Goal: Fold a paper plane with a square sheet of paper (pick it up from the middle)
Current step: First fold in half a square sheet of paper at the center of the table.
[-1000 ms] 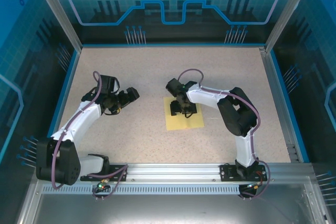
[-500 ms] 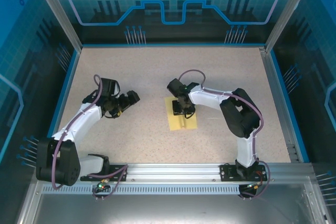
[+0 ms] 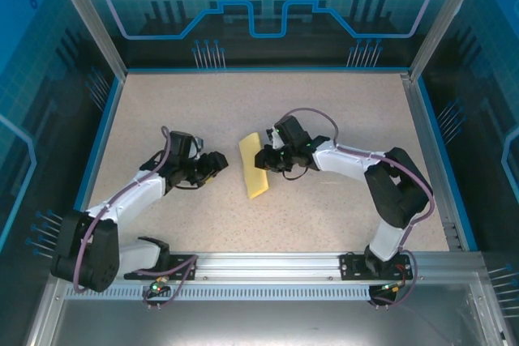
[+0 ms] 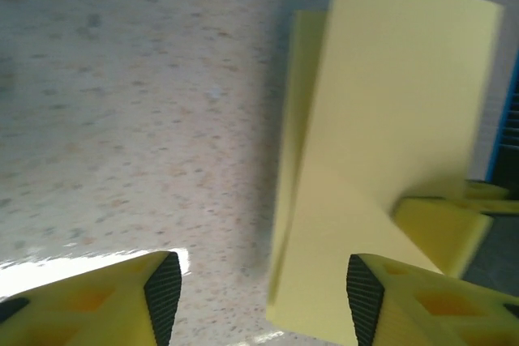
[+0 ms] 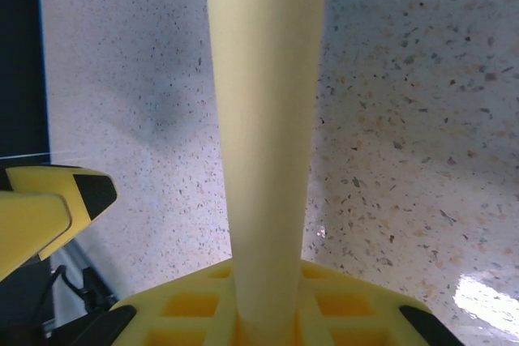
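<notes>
The square sheet of paper (image 3: 253, 166) is bright yellow and hangs doubled over, lifted off the table at mid-table. My right gripper (image 3: 269, 160) is shut on its middle; in the right wrist view the sheet (image 5: 263, 119) rises as a narrow band from between the closed jaws of the right gripper (image 5: 263, 313). My left gripper (image 3: 217, 164) is open just left of the paper. In the left wrist view the sheet (image 4: 381, 119) stands ahead, its near edge between the spread fingertips of the left gripper (image 4: 263, 301), not touching either pad.
The speckled beige table (image 3: 178, 111) is bordered by a blue rim and an aluminium frame (image 3: 422, 119). One yellow finger (image 5: 57, 200) of the left gripper shows at the left of the right wrist view.
The sheet lay flat under the right gripper; it is now pinched, doubled over, raised and carried left. The left arm has swung right toward it.
</notes>
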